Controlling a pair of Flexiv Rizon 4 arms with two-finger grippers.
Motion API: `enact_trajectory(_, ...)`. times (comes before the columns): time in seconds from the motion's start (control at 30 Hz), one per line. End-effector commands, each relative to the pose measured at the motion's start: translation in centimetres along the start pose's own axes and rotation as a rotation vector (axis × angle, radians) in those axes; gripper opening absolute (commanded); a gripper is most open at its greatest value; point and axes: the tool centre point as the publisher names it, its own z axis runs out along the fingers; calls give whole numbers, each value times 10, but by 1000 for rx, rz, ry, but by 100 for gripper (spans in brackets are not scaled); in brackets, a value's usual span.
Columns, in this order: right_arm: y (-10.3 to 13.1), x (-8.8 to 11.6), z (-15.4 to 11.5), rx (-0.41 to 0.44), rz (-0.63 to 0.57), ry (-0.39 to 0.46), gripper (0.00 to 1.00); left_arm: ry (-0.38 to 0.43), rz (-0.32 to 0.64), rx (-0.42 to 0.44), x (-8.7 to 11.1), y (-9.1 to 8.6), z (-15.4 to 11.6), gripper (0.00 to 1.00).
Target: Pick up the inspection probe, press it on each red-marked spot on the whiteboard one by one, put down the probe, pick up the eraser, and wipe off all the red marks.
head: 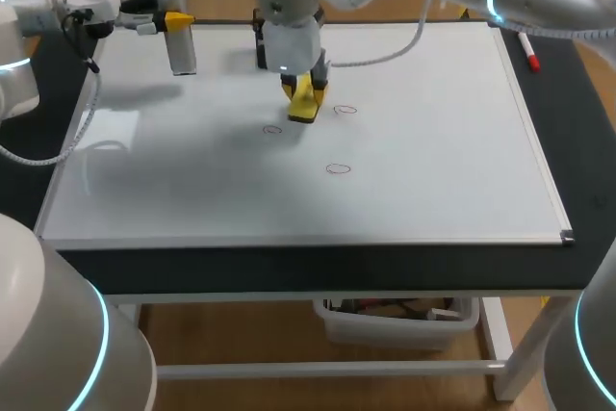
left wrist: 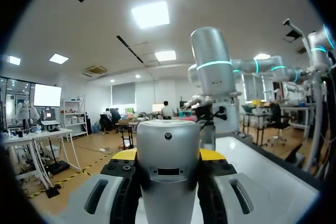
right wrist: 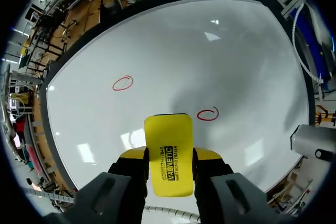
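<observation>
Head view: three red circles on whiteboard; right wrist view catches only two; left wrist view none. Right pincer clamped on yellow eraser, fingers against its two long edges; eraser's long axis along fingers, pointing steeply down at board between two far circles. Left pincer closed on silver probe, over board's far left corner; probe about upright, crosswise to fingers.

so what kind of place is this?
Likely a robotics lab test bench: a whiteboard laid flat on a table with red marks, my right end effector gripping an eraser, my left end effector holding an inspection probe.
</observation>
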Motion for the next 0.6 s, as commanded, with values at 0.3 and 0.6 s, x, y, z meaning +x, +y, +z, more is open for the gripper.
enact_trajectory(0.3,8,-31,11,3,-78,-36,0,4,0,1,-1,-1,0,0)
enact_trajectory(0.6,12,-50,13,-29,-131,-32,0,4,0,1,-1,-1,0,0)
